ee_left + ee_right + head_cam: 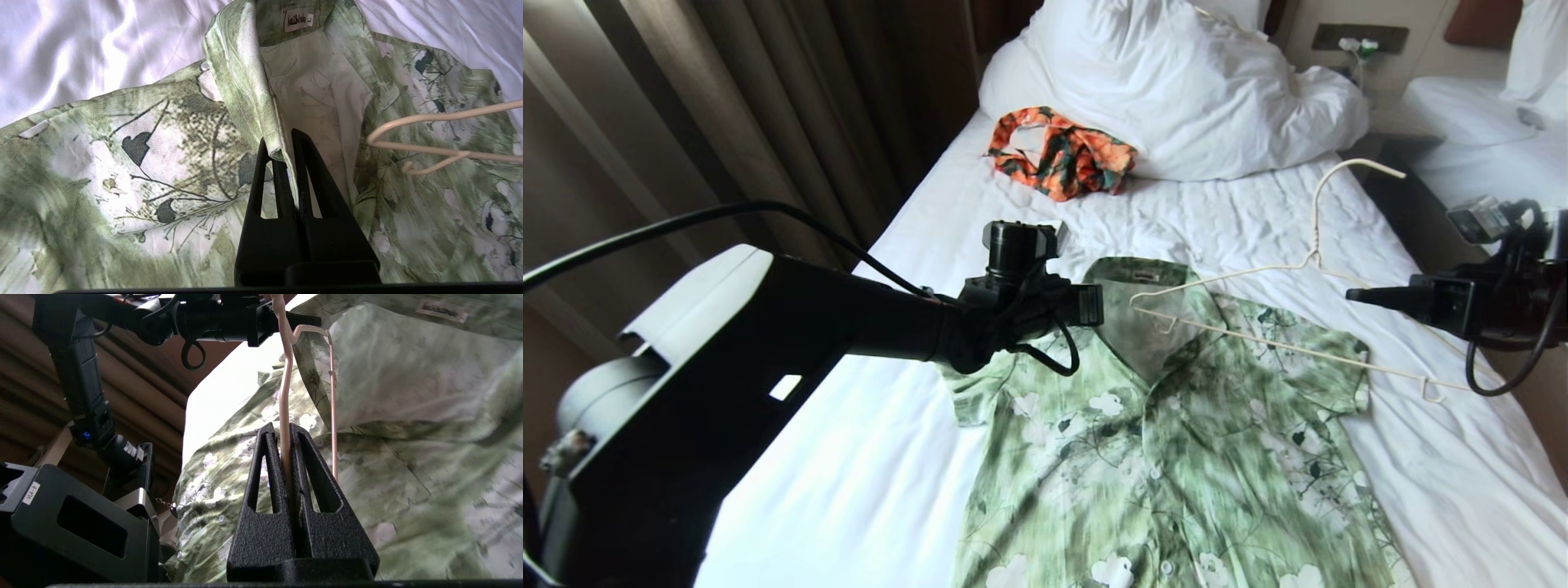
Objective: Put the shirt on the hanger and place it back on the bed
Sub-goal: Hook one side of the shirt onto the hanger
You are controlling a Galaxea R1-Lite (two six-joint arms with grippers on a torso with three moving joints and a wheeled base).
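Left gripper [284, 143] sits nearest the lens, jaws pinched tight on the shirt's [1176, 441] open front edge just below the collar; right gripper [286, 428] is clamped on the hanger's [1307, 278] wire; shirt lies flat on the bed [866, 441], collar toward the pillow [1176, 82], well short of it; hanger lies tilted across the shirt's collar end, one end by the neck opening, hook reaching toward the pillow; orange patterned garment [1062, 155] rests against the pillow, well apart from the shirt

Handling, my read: shirt is light and limp, will sag and fold from any single pinch, so the collar/placket edge is the sensible hold to open the neck; hanger is thin, stiff, smooth wire, likely to swivel in a two-finger pinch, grip close to the shoulder bend

Hard to see: shirt hem cut off by the head view; left arm covers one shoulder and sleeve; whether the hanger end is inside the neck or merely on top, can't tell
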